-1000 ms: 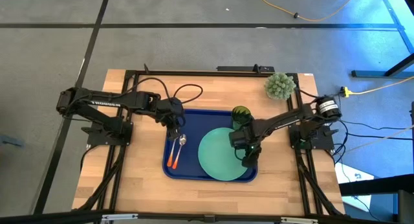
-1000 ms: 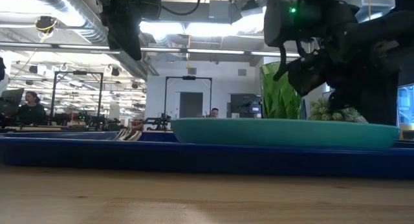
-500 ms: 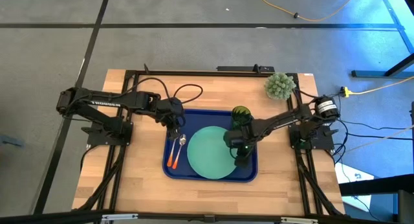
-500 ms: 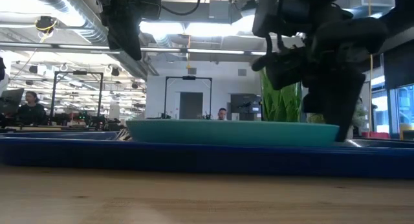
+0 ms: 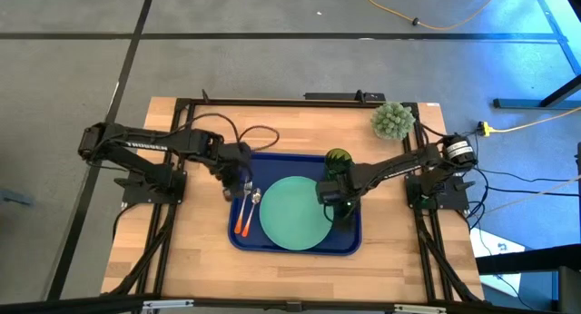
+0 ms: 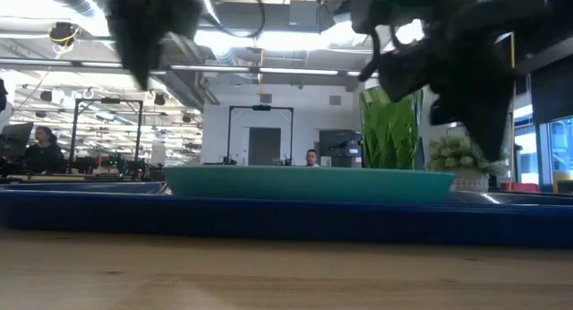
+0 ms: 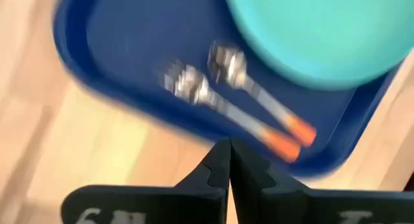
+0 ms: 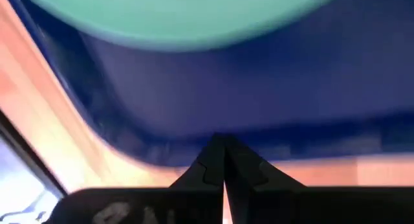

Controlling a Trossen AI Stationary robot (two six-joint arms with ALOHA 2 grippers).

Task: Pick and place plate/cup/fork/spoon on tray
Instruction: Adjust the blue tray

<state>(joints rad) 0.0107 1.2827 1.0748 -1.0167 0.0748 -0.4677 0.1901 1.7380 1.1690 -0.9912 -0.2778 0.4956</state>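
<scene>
The mint-green plate (image 5: pixel 292 213) lies flat in the middle of the dark-blue tray (image 5: pixel 272 169); it also shows in the low view (image 6: pixel 309 180). The dark-green cup (image 5: pixel 338 160) stands upright at the tray's far right. The fork (image 7: pixel 194 88) and the spoon (image 7: pixel 229 65) lie side by side at the tray's left, orange handles toward the near edge. My left gripper (image 5: pixel 233 181) is shut and empty above the tray's left rim. My right gripper (image 5: pixel 338 207) is shut and empty, raised just right of the plate's edge.
A spiky pale-green ball plant (image 5: pixel 393 120) stands on the table's far right corner, off the tray. Bare wood lies left, right and in front of the tray. The room behind shows people far off.
My right gripper has moved toward the table's left with shut fingers. The plate has slid flat along the tray from its right part to its middle. The gripper has then risen clear of the plate. My left gripper has shifted a little toward the table's left edge.
</scene>
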